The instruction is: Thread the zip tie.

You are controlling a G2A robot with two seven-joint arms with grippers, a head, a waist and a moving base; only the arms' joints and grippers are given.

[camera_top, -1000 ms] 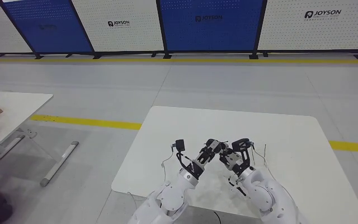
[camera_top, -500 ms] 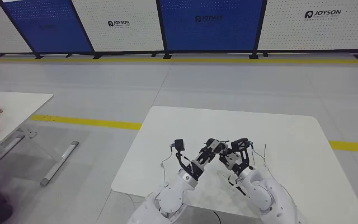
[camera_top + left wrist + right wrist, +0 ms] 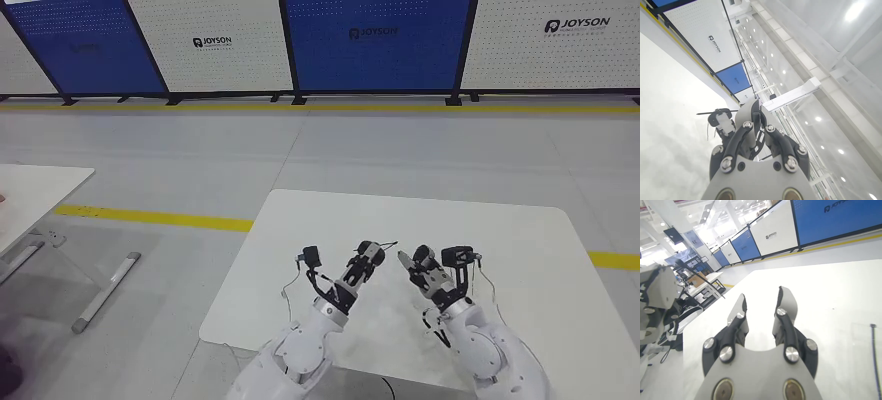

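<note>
Presently, my left gripper (image 3: 759, 109) is closed tight on the tie (image 3: 706, 284), a thin black strip that juts sideways out of the pads, its pointed tail free in the air above the table (image 3: 829, 285). My right gripper (image 3: 762, 293) stands well open and holds nothing. I judge the tie to be very light, narrow, springy and slick. The free length will likely flex and whip at any knock, and a pinch on its edges would let it roll. The sound hold is across the flat faces, just behind the tail tip, so the point can be steered. I cannot confirm where the head sits, though a dark lump shows close to the left pads. The tail tip lies near my right gripper, on the side toward my left arm, apart from it and not between its jaws. A second tie (image 3: 874, 351) lies flat on the table on the far side of my right gripper, well apart from both.
</note>
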